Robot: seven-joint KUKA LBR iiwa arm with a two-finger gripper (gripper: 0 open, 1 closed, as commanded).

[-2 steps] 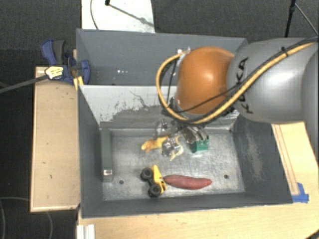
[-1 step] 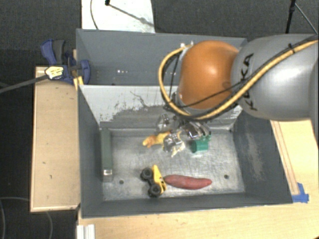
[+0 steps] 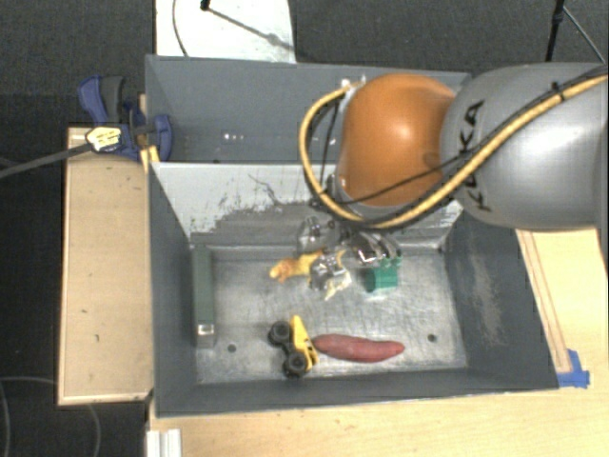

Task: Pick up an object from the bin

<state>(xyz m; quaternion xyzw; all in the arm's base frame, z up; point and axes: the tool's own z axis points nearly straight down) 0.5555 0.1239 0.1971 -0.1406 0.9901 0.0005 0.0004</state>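
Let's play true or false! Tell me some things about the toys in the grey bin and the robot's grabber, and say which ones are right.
1. A yellow toy truck with black wheels lies near the front wall of the bin. True.
2. A long red thing lies just right of the truck in the view. True.
3. The green block sits in the bin's front left corner. False: it lies toward the back of the floor, next to the gripper.
4. The gripper is over the long red thing. False: it is farther back, between a small yellow thing and the green block.
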